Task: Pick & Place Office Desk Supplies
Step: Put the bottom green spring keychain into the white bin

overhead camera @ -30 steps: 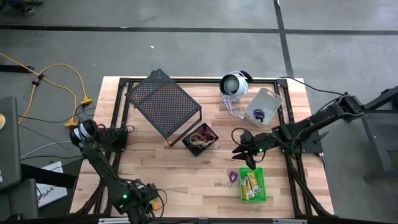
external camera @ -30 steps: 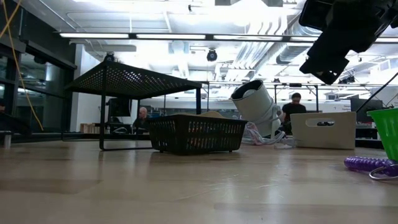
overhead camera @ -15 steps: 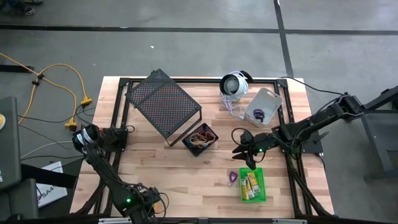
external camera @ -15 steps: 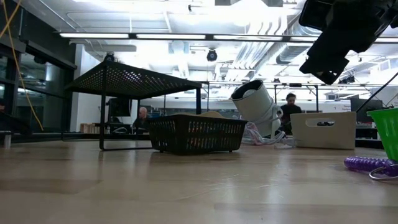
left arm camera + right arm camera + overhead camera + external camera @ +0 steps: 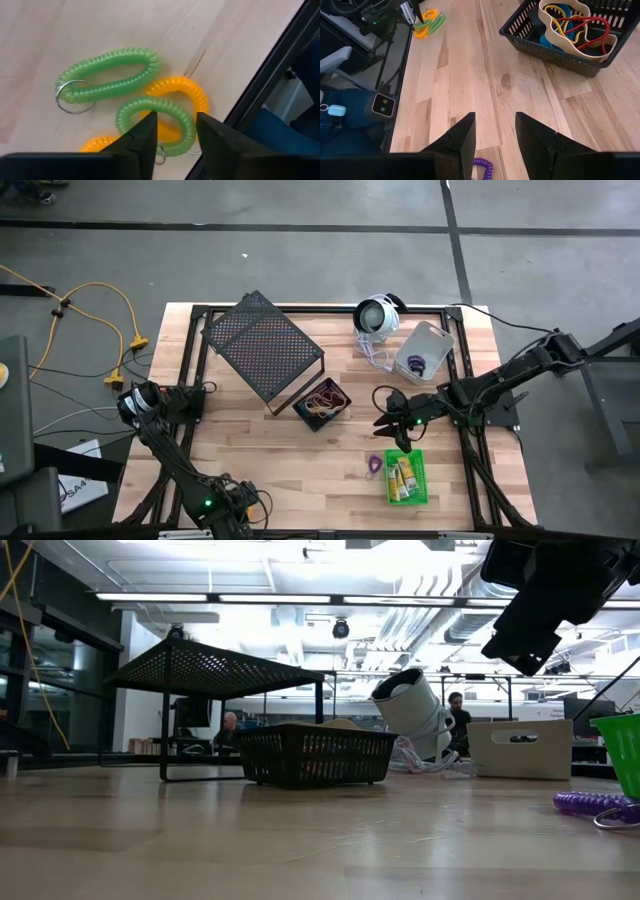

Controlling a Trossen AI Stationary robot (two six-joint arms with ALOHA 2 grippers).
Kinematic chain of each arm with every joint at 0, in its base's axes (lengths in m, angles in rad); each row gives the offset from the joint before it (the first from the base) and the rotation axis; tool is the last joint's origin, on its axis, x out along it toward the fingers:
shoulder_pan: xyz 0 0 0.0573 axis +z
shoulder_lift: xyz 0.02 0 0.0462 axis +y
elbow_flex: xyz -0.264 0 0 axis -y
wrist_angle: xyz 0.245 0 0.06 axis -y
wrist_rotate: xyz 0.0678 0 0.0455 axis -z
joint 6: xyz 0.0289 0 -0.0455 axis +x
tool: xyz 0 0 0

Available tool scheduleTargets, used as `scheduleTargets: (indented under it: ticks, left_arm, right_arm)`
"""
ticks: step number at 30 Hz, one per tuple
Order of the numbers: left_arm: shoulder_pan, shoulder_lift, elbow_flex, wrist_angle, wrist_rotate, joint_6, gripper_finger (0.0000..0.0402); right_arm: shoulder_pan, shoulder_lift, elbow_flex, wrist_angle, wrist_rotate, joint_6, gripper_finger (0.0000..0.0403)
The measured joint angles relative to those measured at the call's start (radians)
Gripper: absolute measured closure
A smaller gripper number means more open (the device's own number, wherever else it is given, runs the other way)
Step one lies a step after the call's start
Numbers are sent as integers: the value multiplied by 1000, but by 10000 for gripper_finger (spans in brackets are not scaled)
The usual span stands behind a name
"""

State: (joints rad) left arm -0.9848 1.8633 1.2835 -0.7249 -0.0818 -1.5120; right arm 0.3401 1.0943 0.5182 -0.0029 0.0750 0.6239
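Note:
Two green (image 5: 107,75) and two orange coil loops (image 5: 180,90) lie in a heap at the table's near left edge, also seen in the right wrist view (image 5: 431,22). My left gripper (image 5: 175,135) is open just above them. My right gripper (image 5: 395,423) is open and empty, hanging over the table right of centre, above a purple coil loop (image 5: 374,466) and beside the green bin (image 5: 407,478), which holds yellow pieces. The black bin (image 5: 322,402) holds coloured bands. The grey bin (image 5: 425,352) holds a purple loop.
The large black mesh rack (image 5: 262,345) stands at the far left of centre. The round white-and-black device (image 5: 377,315) with its cord sits at the far edge. Bare wood lies between the black bin and the near edge (image 5: 290,470). People show in the room beyond.
My left arm's elbow has swung a little toward the table's near edge; its gripper stays at the near left edge. My right gripper has kept still.

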Motion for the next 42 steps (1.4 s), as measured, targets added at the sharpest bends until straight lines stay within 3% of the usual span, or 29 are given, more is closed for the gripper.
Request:
scheduleTargets:
  ticks: [6,28,37,42]
  left_arm:
    - [0,0,0,-1,-1,0,312]
    - [0,31,0,0,19,6,316]
    - [0,31,0,0,19,3,377]
    - [0,6,0,-1,13,12,379]
  right_arm:
    - [0,0,0,0,0,0,277]
    - [0,0,0,0,0,0,277]
    - [0,0,0,0,0,0,277]
    - [0,0,0,0,0,0,277]
